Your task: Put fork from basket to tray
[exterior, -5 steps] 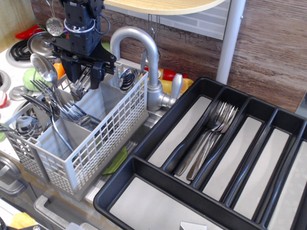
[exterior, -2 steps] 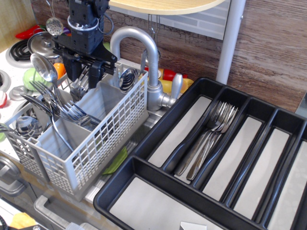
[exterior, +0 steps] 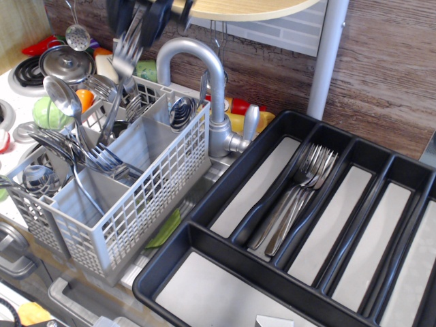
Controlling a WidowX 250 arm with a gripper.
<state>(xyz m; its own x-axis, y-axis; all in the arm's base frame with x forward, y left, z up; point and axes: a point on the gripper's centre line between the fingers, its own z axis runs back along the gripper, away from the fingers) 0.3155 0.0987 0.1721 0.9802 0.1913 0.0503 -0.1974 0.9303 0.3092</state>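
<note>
Gripper (exterior: 141, 26) at top edge of frame, up and left of faucet (exterior: 194, 58), motion-blurred; jaws apparently narrowed around upper end of fork (exterior: 114, 109), exact contact not readable through blur. Fork hanging below gripper, left of faucet, tines up, long axis near vertical with slight lean, handle tip apparently down inside a rear compartment of basket (exterior: 157, 197), so judged partly drawn out, not clear of walls. Basket left of and in front of faucet, crowded: other forks (exterior: 102, 160) and spoons (exterior: 61, 95) leaning just beside the held one, snag risk on the way up. Tray (exterior: 163, 272) right of and in front of faucet, well apart from gripper; long compartments running away to upper right, one holding forks already laid (exterior: 293, 197) with tines toward far end. Coming move judged as: finish straight-up pull, carry rightward past faucet neck, swing fork from upright to flat along compartment axis. Room tight overhead: wooden shelf (exterior: 231, 8) just right of gripper, white post (exterior: 327, 61) right of faucet near tray's far edge. Pale liners flat, open beside laid forks.
</note>
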